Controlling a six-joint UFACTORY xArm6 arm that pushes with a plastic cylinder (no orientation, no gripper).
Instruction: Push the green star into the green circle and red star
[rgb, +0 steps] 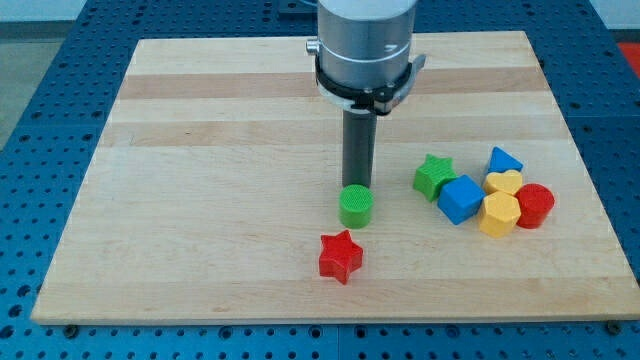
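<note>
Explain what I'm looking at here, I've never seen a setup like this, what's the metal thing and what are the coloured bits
This is one camera's view of a wooden board. The metal cylinder at the view's top is the end of a robot arm; it carries no gripper and holds nothing. It only pushes with a dark rod, and my tip sits just behind the green circle. Below that lies a red star. At the view's right is a cluster: green star, blue cube, blue triangle, yellow heart, yellow hexagon, red cylinder.
</note>
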